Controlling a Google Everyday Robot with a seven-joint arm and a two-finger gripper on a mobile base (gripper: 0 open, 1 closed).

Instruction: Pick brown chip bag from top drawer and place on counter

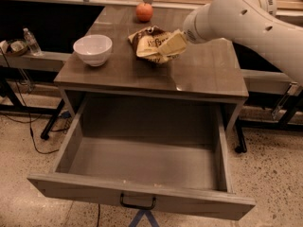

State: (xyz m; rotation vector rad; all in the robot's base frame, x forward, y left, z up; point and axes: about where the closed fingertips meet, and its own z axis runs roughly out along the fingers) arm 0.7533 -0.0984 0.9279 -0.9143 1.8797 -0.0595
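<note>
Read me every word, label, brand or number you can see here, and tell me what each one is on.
Lettering on the brown chip bag, which lies on the counter with the gripper at its right side: too blurred to read.
Label on the water bottle at far left: too small to read.
Nothing else shows any text.

A white bowl (93, 49) sits upright on the left part of the desk (203, 70). A red-orange round fruit (144, 12) stands near the far edge, well apart from it. The pincer (166, 46) hangs over the desk's middle, right of the bowl. At far left a water bottle (32, 41) stands on a low ledge (47, 58). Black cables (29, 129) trail across the speckled floor (274, 174).
</note>
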